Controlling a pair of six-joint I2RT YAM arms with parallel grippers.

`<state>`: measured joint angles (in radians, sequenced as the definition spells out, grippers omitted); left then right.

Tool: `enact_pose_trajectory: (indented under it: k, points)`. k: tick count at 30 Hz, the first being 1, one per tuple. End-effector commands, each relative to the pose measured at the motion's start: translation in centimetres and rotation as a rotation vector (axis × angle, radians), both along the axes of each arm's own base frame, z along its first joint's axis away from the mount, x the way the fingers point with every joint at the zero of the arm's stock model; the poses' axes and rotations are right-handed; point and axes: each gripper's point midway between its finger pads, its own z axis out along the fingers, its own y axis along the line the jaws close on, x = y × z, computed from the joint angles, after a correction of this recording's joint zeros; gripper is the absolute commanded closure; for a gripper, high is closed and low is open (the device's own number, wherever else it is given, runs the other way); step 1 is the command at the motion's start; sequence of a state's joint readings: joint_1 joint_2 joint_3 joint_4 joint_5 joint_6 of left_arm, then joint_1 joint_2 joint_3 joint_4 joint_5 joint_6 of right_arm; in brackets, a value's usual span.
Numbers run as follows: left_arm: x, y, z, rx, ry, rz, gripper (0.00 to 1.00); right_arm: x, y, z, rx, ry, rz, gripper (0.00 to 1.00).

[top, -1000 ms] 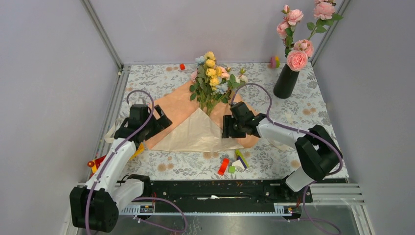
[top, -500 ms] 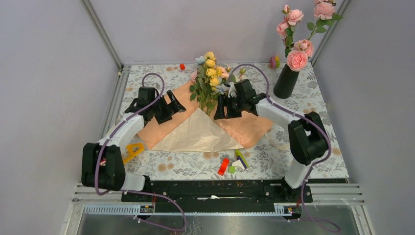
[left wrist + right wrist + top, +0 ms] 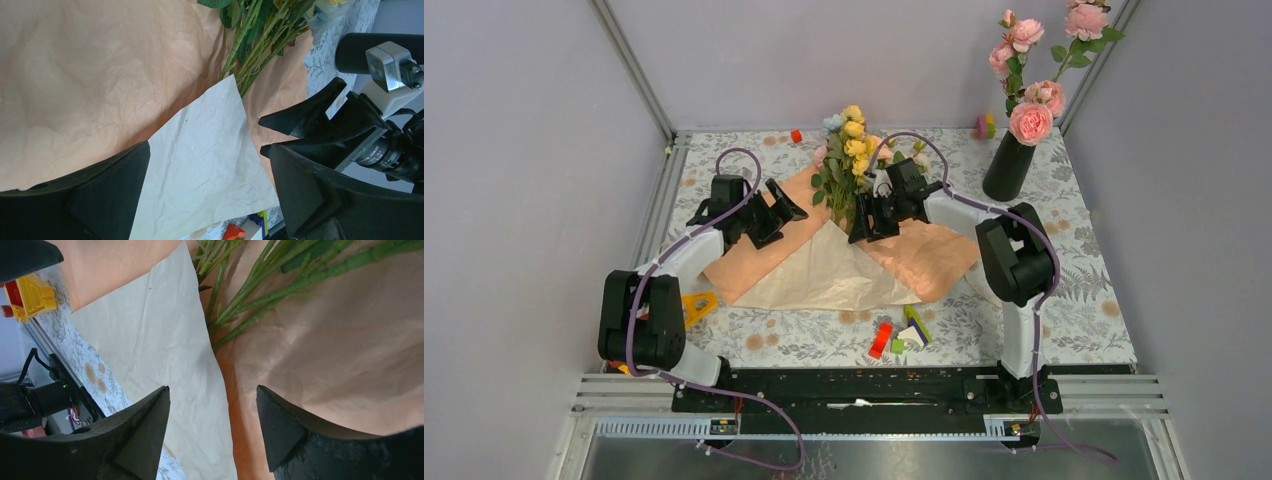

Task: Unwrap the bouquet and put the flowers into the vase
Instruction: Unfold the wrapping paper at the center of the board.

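The paper (image 3: 824,270) lies spread on the surface, but its near corner is folded up over the stem ends, so unwrapping isn't done. The flowers (image 3: 856,150) rest loose on it, stems (image 3: 240,295) toward its middle. The left jaws gape wide over the paper's left wing; the right jaws, also open, hang by the stems — neither holds anything. What remains is opening that fold and lifting the flowers into the vase (image 3: 1008,168), far right.

Under the flowers (image 3: 235,302), whose stems look like smooth green plastic, the peach paper (image 3: 330,345) is matt and crinkled; the cream folded corner beside them is finer-creased. My right claw (image 3: 212,389) has 2 matt black plastic fingers (image 3: 135,440).
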<state>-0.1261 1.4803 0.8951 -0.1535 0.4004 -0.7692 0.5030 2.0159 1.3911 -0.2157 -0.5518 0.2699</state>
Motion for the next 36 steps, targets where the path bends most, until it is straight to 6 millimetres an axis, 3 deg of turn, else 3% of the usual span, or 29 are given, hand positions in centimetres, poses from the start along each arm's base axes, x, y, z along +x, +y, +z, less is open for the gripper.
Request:
enact_pose_trajectory:
  k: [1,16,20,23,30,36]
  points:
    - [1.0,-0.2,1.0,-0.024,-0.051,-0.005,0.03,0.8,1.4,0.9,0.057,-0.026,0.057,0.31]
    - [0.4,0.1,1.1,-0.015,-0.056,0.006,0.03,0.5,3.9,-0.1,0.081,-0.004,0.128,0.42]
    - [0.2,0.4,1.4,-0.008,-0.062,0.011,0.03,0.1,4.3,0.0,0.086,-0.005,0.142,0.52]
    - [0.0,0.6,1.5,-0.005,-0.065,0.017,0.03,-0.1,4.3,0.4,0.091,-0.010,0.151,0.66]
    - [-0.3,1.2,2.2,0.011,-0.083,0.029,0.03,-1.0,4.4,2.3,0.103,-0.043,0.178,0.90]
    - [-0.7,2.1,2.9,0.061,-0.101,0.041,0.03,-3.5,4.6,5.7,0.116,-0.108,0.220,0.97]
